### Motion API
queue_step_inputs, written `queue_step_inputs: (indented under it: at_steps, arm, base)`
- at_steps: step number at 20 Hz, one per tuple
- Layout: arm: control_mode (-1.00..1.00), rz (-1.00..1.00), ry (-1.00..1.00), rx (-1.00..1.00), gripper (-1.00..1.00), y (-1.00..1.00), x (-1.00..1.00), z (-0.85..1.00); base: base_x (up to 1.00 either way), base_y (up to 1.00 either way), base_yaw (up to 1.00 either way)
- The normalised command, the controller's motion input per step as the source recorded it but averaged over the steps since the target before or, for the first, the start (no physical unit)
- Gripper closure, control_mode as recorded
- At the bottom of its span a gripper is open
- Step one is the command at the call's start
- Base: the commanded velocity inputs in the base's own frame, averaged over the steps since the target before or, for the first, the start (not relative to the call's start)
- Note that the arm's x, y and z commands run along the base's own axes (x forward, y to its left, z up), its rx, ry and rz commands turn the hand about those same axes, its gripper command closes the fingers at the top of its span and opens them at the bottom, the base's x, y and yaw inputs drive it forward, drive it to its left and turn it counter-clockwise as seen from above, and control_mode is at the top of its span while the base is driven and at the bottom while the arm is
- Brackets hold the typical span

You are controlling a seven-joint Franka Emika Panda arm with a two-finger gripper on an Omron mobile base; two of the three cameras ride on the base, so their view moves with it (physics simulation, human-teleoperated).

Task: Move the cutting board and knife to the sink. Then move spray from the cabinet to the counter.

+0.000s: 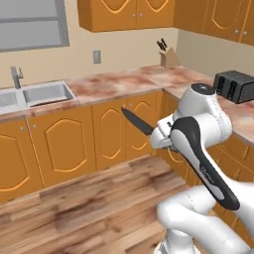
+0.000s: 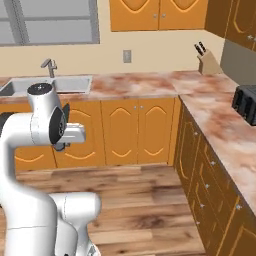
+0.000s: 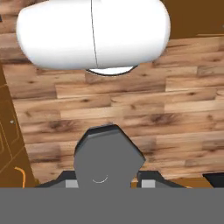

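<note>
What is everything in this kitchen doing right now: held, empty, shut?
knife: held in the gripper, blade out over the floor
sink: something dark reddish-brown in the right basin
faucet: no water seen
base cabinet doors: shut
knife block: knives in, on the counter

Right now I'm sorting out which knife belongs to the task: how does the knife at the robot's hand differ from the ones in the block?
The knife is held in the air at the gripper, over the wood floor; the block knives sit in the tan knife block on the counter. Its dark pointed blade is bare and points toward the cabinet fronts; the block knives show black handles, blades sheathed in the block.
</note>
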Motion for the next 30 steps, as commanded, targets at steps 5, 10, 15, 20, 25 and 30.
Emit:
queue_step_inputs:
  at_steps: [5, 10, 15, 20, 25, 30]
  arm:
    - [1.00, 0.00, 0.00, 0.00, 1.00, 0.00, 0.00, 0.00]
    - [1.00, 0.00, 0.00, 0.00, 1.00, 0.00, 0.00, 0.00]
    - [1.00, 0.00, 0.00, 0.00, 1.00, 0.00, 0.00, 0.00]
    - [1.00, 0.00, 0.00, 0.00, 1.00, 0.00, 0.00, 0.00]
    - [1.00, 0.00, 0.00, 0.00, 1.00, 0.00, 0.00, 0.00]
    - [1.00, 0.00, 0.00, 0.00, 1.00, 0.00, 0.00, 0.00]
  base:
    - [1.00, 0.55, 0.04]
    - [1.00, 0.79, 0.07]
    - [1.00, 0.99, 0.08]
    - [0.95, 1.00, 0.07]
    - [0.34, 1.00, 0.00]
    - [0.08, 0.95, 0.00]
